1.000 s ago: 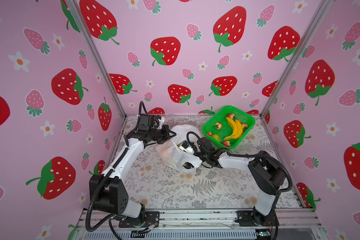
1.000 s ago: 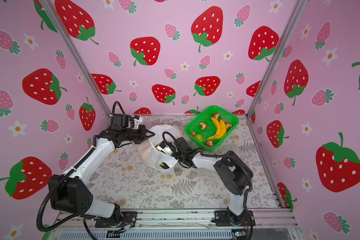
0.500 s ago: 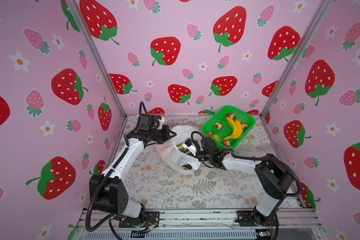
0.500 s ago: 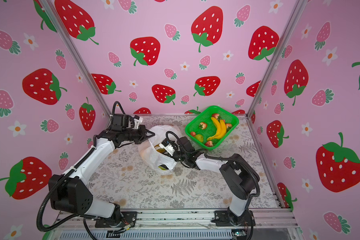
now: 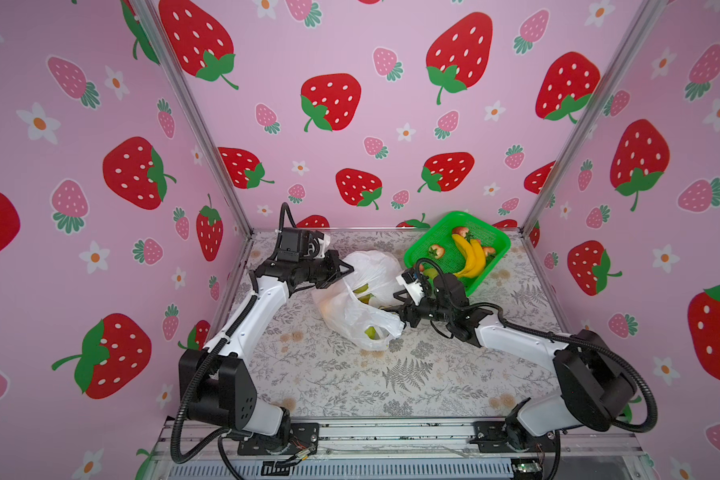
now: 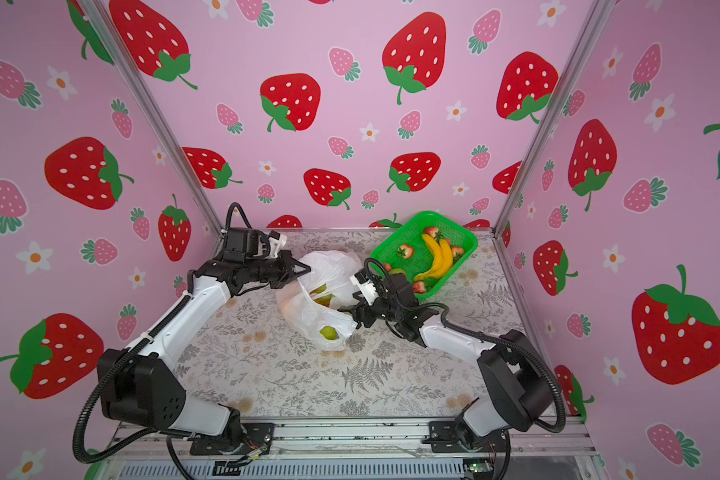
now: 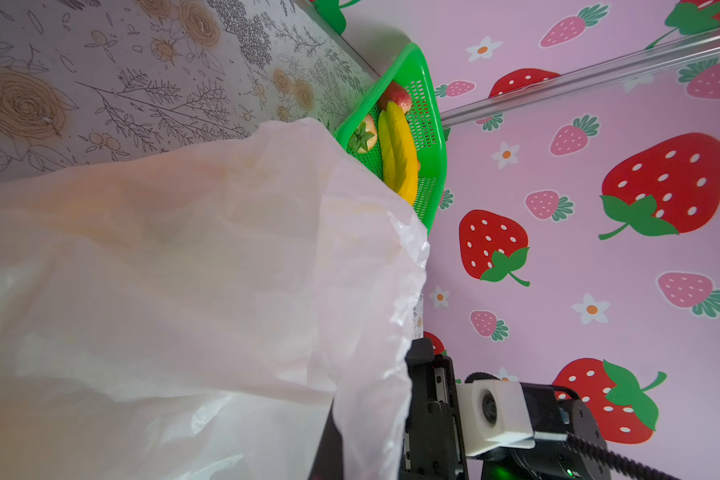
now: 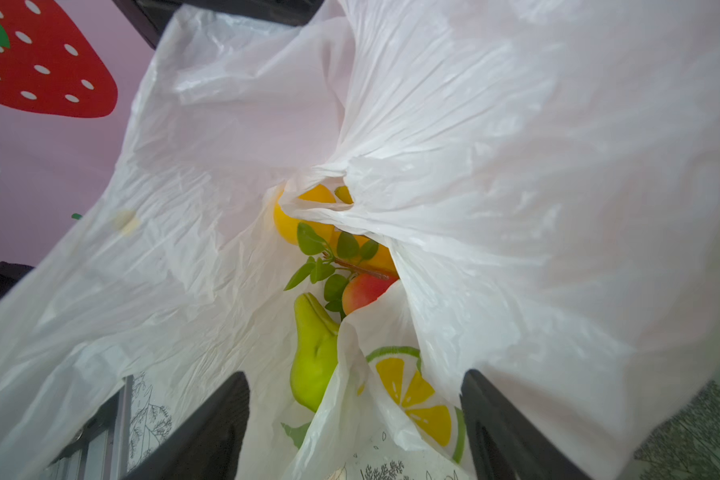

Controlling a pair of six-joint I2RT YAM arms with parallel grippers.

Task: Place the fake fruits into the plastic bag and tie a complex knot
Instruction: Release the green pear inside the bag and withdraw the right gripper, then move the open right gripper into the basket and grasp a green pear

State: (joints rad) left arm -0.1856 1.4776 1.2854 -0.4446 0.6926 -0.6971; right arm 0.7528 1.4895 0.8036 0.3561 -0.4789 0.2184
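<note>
Lying on the flower-printed tabletop (image 5: 391,386) in both top views, the plastic bag (image 5: 362,291) sits between the two arms with its mouth held up. The left gripper (image 5: 344,270) is clenched on the bag's upper rim. The right gripper (image 5: 393,302) stands at the bag's near-side edge with its jaws spread wide and nothing gripped. Green and yellow fake fruits (image 5: 371,332) show through the film low in the bag. Behind the right arm, the green basket (image 5: 497,241) holds a bunch of bananas (image 5: 470,257) and several red strawberries (image 5: 436,251); in a top view the same basket (image 6: 466,237) sits at the far right corner of the tabletop.

In the left wrist view, the bag (image 7: 184,291) fills most of the frame, and the basket (image 7: 429,137) beyond it shows the bananas (image 7: 400,153) lying along its length, with a strawberry (image 7: 364,135) beside them.

In the right wrist view, the two dark fingers (image 8: 208,432) stand apart at the bag's open mouth (image 8: 433,124). Inside lie a green pear (image 8: 312,357), yellow-orange pieces (image 8: 296,220), a red-and-yellow fruit (image 8: 362,291) and a leafy sprig (image 8: 329,266). A lemon-slice print (image 8: 416,390) marks the bag's wall.
</note>
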